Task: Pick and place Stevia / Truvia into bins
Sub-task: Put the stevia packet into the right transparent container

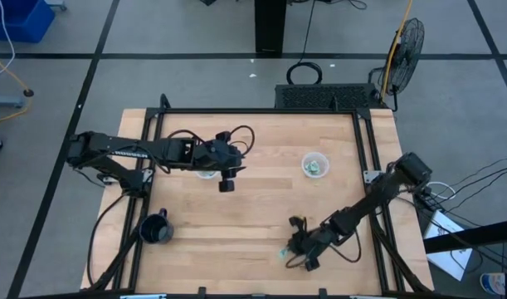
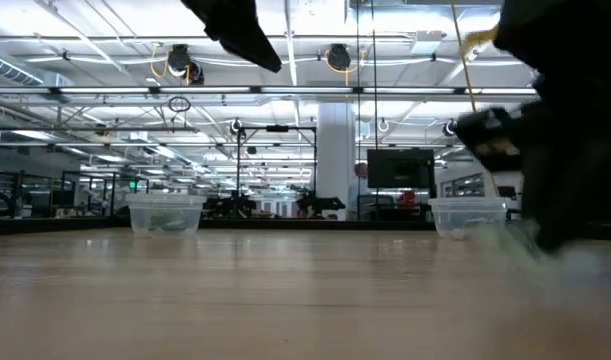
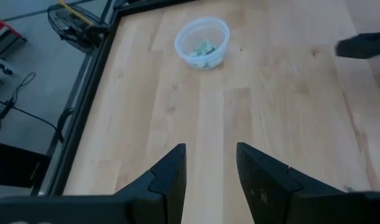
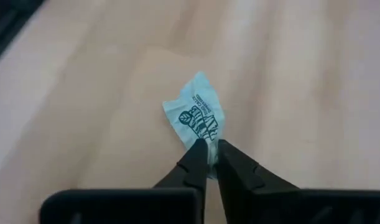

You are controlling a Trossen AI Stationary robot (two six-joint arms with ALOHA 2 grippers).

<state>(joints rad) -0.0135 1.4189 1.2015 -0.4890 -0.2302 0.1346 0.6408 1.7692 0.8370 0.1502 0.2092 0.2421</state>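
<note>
Mid-pick near the table's front edge, right gripper (image 4: 208, 152) pinched on a Truvia packet (image 4: 196, 115) still down at the wood, left gripper (image 3: 209, 163) parted and idle, probably lift and carry to the cup (image 1: 315, 165) next.

Overhead and table-level views share both cups (image 1: 315, 165) (wrist cameras sit closer).
</note>
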